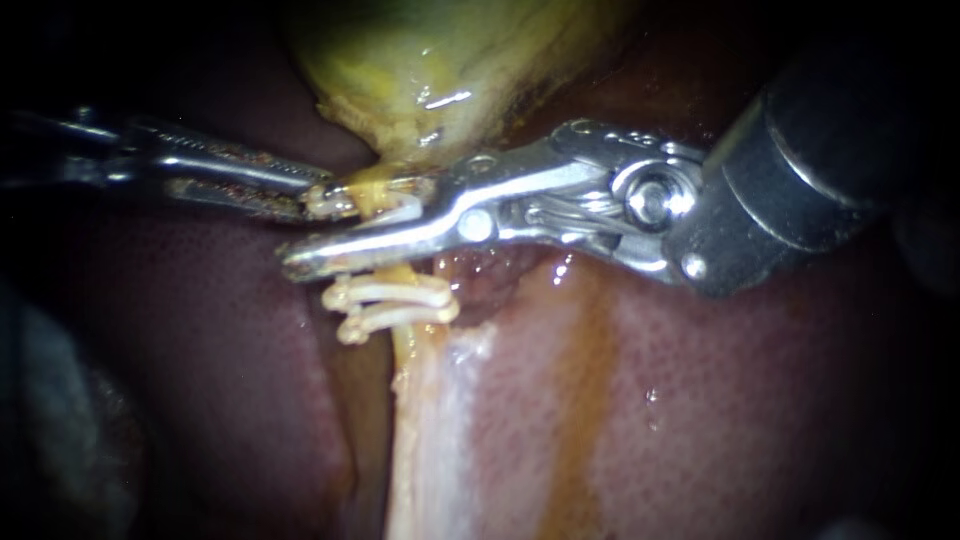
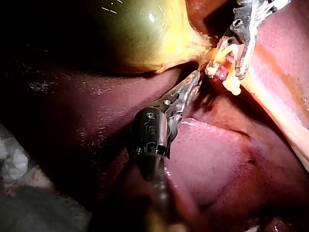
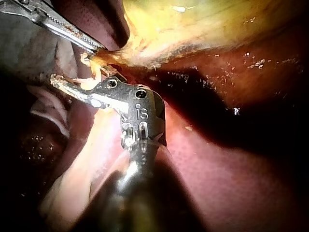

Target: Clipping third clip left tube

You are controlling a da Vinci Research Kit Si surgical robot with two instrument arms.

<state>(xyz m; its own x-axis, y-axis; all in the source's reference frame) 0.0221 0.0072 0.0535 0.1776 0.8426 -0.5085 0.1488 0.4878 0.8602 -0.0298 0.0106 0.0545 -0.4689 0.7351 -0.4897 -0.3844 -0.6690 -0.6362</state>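
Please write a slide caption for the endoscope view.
Right instrument holds a clip across the tube above two clips; left instrument grips the gallbladder.

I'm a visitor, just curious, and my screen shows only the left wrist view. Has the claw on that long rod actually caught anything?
Observer: Yes. In the right wrist view the left instrument has its toothed claw shut on the gallbladder at its narrow yellow end.
Operator: And the other claw ahead of it?
Observer: The endoscope view shows the right instrument holding a white clip across the tube.
Operator: Any clips on already?
Observer: Yes, two clips sit side by side on the tube, on that claw's side away from the gallbladder.
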